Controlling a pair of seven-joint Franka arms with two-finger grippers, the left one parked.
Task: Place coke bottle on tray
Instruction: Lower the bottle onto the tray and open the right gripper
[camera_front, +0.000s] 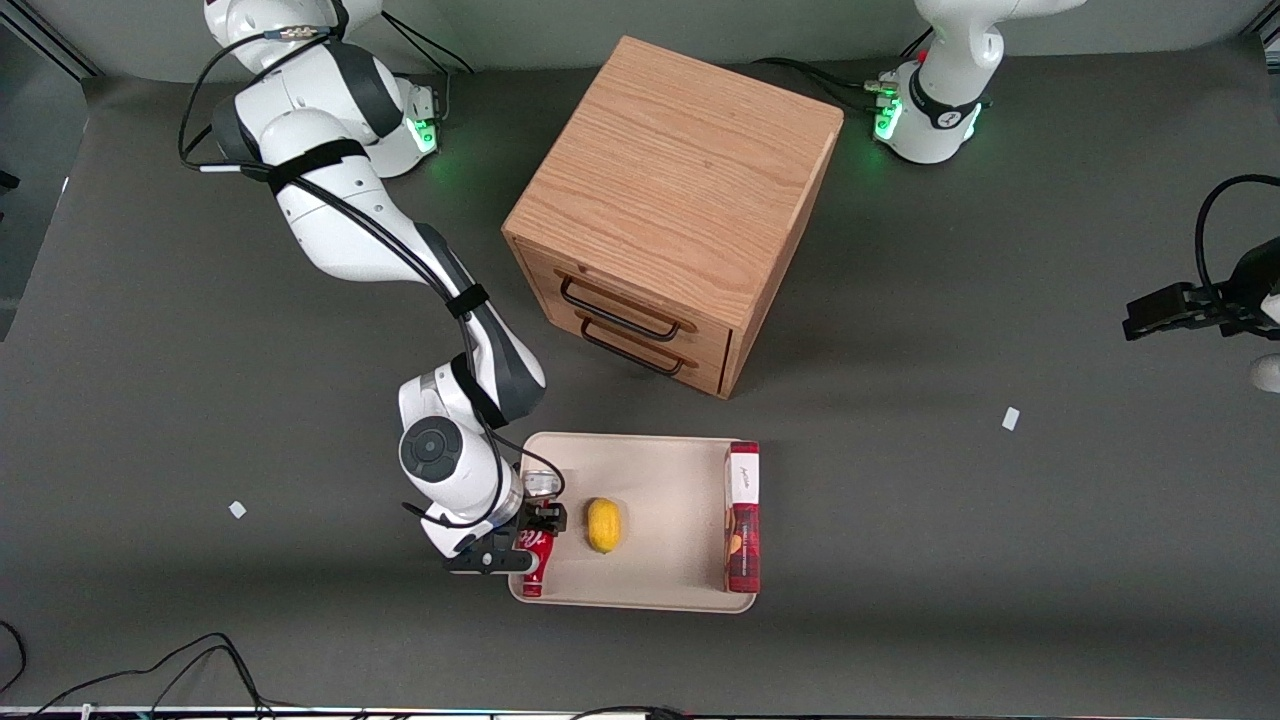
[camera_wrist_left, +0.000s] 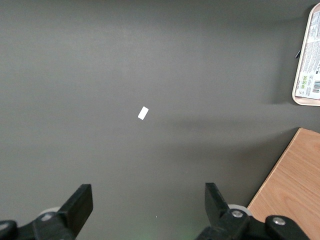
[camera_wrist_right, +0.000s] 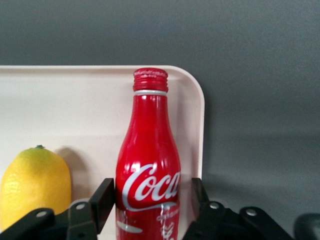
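Note:
The coke bottle (camera_front: 537, 565) is red with white script and a red cap. It lies on the cream tray (camera_front: 670, 480), along the rim at the working arm's end, cap pointing toward the front camera. My right gripper (camera_front: 535, 540) is low over the tray and straddles the bottle's lower body. In the right wrist view the bottle (camera_wrist_right: 148, 165) sits between the two black fingers (camera_wrist_right: 102, 200); one is close against it and the other stands a small gap off. The gripper (camera_wrist_right: 150, 200) is open.
A yellow lemon (camera_front: 604, 524) lies on the tray beside the bottle. A red box (camera_front: 742, 515) lies along the tray's rim toward the parked arm's end. The wooden drawer cabinet (camera_front: 670, 200) stands farther from the front camera. Small white scraps (camera_front: 1011, 419) lie on the grey table.

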